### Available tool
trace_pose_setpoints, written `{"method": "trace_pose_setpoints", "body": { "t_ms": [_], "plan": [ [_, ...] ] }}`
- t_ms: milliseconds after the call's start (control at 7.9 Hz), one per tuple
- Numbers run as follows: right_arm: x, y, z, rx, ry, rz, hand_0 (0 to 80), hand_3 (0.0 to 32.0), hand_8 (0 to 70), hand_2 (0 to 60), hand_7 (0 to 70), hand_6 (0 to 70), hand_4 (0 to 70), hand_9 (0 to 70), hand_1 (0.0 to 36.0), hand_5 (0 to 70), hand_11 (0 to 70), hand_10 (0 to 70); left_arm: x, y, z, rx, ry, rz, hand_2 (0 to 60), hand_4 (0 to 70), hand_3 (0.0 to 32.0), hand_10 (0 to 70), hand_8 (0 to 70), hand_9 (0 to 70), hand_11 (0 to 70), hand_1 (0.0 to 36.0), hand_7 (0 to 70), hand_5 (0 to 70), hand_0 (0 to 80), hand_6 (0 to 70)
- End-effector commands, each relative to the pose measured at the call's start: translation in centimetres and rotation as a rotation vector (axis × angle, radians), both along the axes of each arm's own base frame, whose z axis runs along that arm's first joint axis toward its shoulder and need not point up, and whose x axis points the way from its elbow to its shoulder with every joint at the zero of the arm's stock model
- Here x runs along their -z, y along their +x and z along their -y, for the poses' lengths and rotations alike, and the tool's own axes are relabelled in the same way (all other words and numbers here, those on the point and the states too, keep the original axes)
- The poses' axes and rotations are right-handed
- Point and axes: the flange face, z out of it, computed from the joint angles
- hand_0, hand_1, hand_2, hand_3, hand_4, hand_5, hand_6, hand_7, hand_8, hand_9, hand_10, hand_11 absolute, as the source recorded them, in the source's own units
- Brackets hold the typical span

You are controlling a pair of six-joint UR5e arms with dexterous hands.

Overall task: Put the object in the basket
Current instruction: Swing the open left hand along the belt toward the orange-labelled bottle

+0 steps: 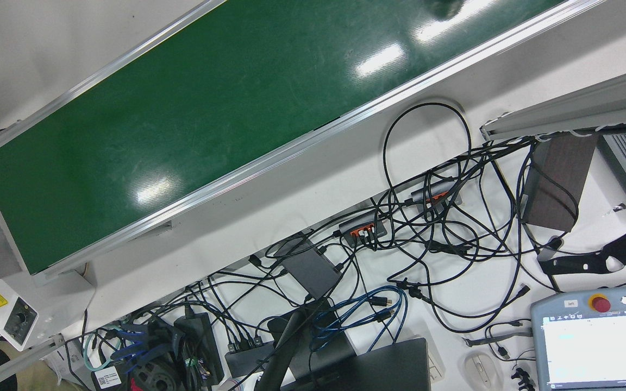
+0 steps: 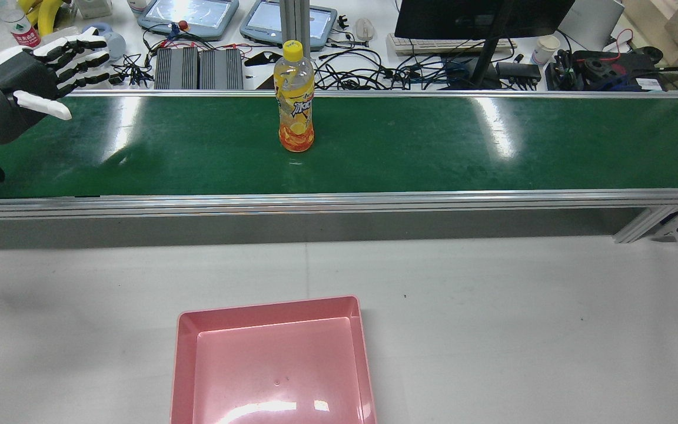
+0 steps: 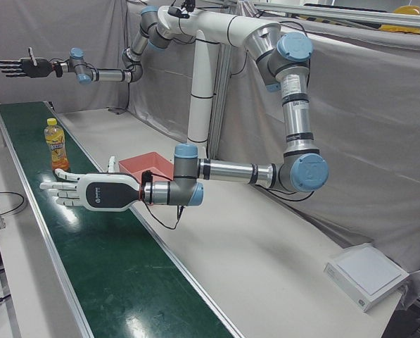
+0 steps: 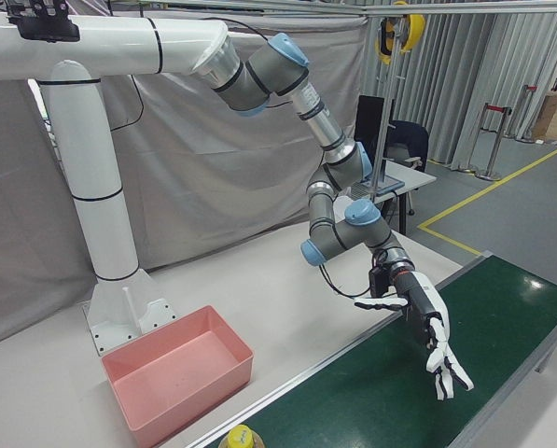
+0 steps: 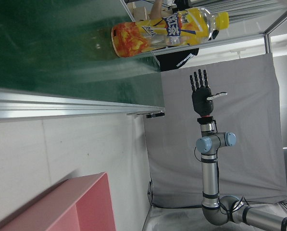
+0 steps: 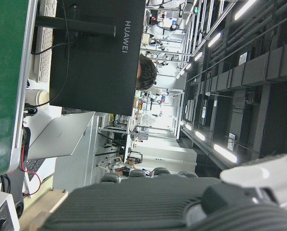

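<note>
Sitting bare on the desk [image 2: 492, 330], the pink basket [image 2: 271, 365] holds nothing; beyond, the orange drink bottle [image 2: 295, 97] stands upright on the green conveyor [image 2: 433, 147], both the left robot hand [image 2: 50, 65] and right robot hand [image 3: 20, 67] spread, holding nothing.

Left arm [image 3: 231, 171]: white-and-silver, with blue joint caps; upper section hangs straight down, forearm runs level from the bent elbow.
Left hand [image 3: 90, 191]: pale grey back, white thumb; held flat and level, fingers [image 2: 80, 56] straight and spread, holding nothing.
Right arm [image 3: 104, 74]: bent at the elbow, forearm almost level, high up.
Right hand [image 3: 20, 67]: black palm, white thumb; fingers [image 5: 199, 77] straight and fanned, empty.
</note>
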Motion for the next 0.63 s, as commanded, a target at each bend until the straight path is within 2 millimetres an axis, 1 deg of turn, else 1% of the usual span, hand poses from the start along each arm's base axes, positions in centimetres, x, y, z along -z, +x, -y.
{"method": "trace_pose_setpoints", "body": {
  "t_ms": [0, 127, 253, 380, 506],
  "plan": [
    [-0.1, 0.0, 0.0, 0.000, -0.001, 0.000, 0.0, 0.0, 0.0, 0.0, 0.0, 0.0, 0.0, 0.0, 0.0, 0.0, 0.0, 0.0, 2.1, 0.3, 0.7, 0.021, 0.019, 0.010, 0.0, 12.9, 6.4, 8.6, 8.9, 9.0, 14.0, 10.4, 1.3, 23.4, 55.2, 1.2],
    [-0.1, 0.0, 0.0, 0.000, -0.001, 0.000, 0.0, 0.0, 0.0, 0.0, 0.0, 0.0, 0.0, 0.0, 0.0, 0.0, 0.0, 0.0, 3.4, 0.6, 1.1, 0.034, 0.027, 0.008, 0.0, 12.8, 6.0, 8.6, 8.9, 9.0, 14.0, 10.6, 1.2, 23.6, 54.9, 1.3],
    [-0.1, 0.0, 0.0, 0.000, -0.001, 0.000, 0.0, 0.0, 0.0, 0.0, 0.0, 0.0, 0.0, 0.0, 0.0, 0.0, 0.0, 0.0, 4.4, 1.8, 1.2, 0.026, 0.031, 0.001, 0.0, 12.6, 6.2, 8.7, 8.7, 8.8, 14.1, 11.0, 1.2, 23.4, 54.6, 1.3],
    [-0.1, 0.0, 0.0, 0.000, -0.001, 0.000, 0.0, 0.0, 0.0, 0.0, 0.0, 0.0, 0.0, 0.0, 0.0, 0.0, 0.0, 0.0, 5.0, 4.2, 0.7, 0.000, 0.035, -0.009, 0.0, 12.2, 6.6, 8.6, 8.3, 8.1, 14.1, 11.0, 1.1, 23.2, 54.8, 0.9],
    [-0.1, 0.0, 0.0, 0.000, -0.001, 0.000, 0.0, 0.0, 0.0, 0.0, 0.0, 0.0, 0.0, 0.0, 0.0, 0.0, 0.0, 0.0, 5.0, 6.5, -0.1, 0.006, 0.020, -0.030, 0.0, 11.9, 7.2, 8.6, 8.5, 8.4, 14.0, 10.6, 0.9, 23.1, 54.0, 0.7]
  ]
}}
